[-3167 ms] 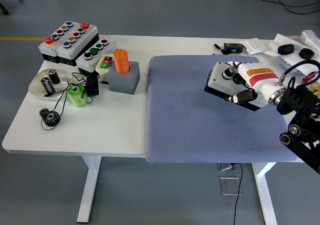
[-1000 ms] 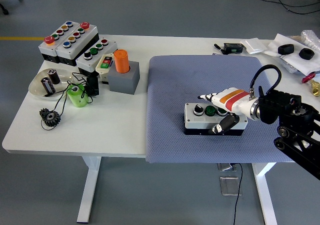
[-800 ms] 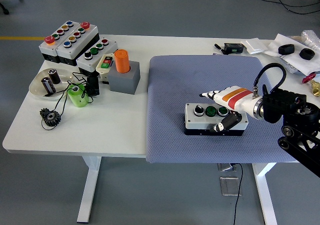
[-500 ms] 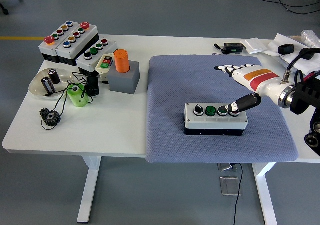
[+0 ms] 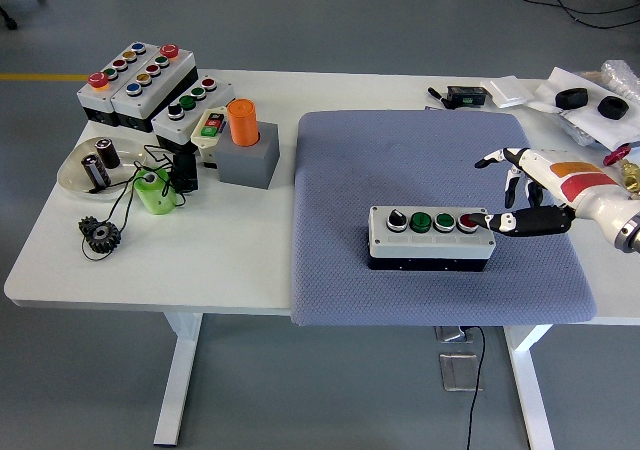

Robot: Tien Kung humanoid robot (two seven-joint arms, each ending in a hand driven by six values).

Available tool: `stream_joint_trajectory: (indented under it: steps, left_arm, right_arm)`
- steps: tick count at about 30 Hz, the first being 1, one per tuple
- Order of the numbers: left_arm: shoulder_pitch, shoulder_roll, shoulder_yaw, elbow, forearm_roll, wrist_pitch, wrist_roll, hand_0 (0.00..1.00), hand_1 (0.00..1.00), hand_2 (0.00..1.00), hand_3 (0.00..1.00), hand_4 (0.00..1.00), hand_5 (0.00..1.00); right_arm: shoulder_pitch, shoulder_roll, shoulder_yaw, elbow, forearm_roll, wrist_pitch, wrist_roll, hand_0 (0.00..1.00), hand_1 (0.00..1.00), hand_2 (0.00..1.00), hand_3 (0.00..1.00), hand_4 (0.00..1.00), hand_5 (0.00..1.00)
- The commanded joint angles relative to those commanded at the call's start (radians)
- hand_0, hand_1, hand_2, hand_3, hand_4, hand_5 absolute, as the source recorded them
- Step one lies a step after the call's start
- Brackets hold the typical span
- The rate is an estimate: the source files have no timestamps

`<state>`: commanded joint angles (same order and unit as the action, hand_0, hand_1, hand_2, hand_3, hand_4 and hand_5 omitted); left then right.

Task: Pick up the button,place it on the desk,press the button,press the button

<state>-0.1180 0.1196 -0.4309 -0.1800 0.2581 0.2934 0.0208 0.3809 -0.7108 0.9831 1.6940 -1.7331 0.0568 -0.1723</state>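
A grey button box (image 5: 430, 237) with a black base lies flat on the blue-grey mat (image 5: 400, 160), near its front. It carries a black knob, two green buttons and a red button (image 5: 467, 222) at its right end. My right hand (image 5: 520, 198) is open, with its fingers spread, just right of the box. Its black thumb tip (image 5: 490, 223) reaches to the red button; whether it touches I cannot tell. My left hand is out of view.
At the table's left stand several more button boxes (image 5: 150, 85), an orange cylinder in a grey block (image 5: 246, 148), a green cylinder (image 5: 154, 191), a clear dish (image 5: 95, 165) and a black gear (image 5: 100, 234). Small black and white items (image 5: 560, 95) lie at the far right.
My right hand carried the button box in from the right, set it flat on the mat and let go. It then drew back right, open, its thumb now by the red button.
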Motion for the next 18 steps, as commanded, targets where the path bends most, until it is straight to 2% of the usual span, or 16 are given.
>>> stream_joint_trajectory:
  steps: [8, 18]
  left_arm:
    - [-0.001, 0.001, 0.016, 0.000, -0.023, -0.001, -0.006, 0.649, 0.706, 0.702, 0.500, 0.322, 0.998]
    - [-0.007, 0.001, 0.032, 0.000, -0.043, -0.003, -0.010, 0.649, 0.706, 0.701, 0.498, 0.321, 0.998]
  right_arm:
    - [-0.002, 0.006, -0.041, -0.023, -0.008, 0.036, -0.022, 0.100, 0.002, 0.044, 0.723, 0.725, 0.732]
    - [0.001, 0.042, -0.072, -0.054, -0.018, 0.029, -0.043, 0.106, 0.002, 0.048, 0.725, 0.709, 0.750]
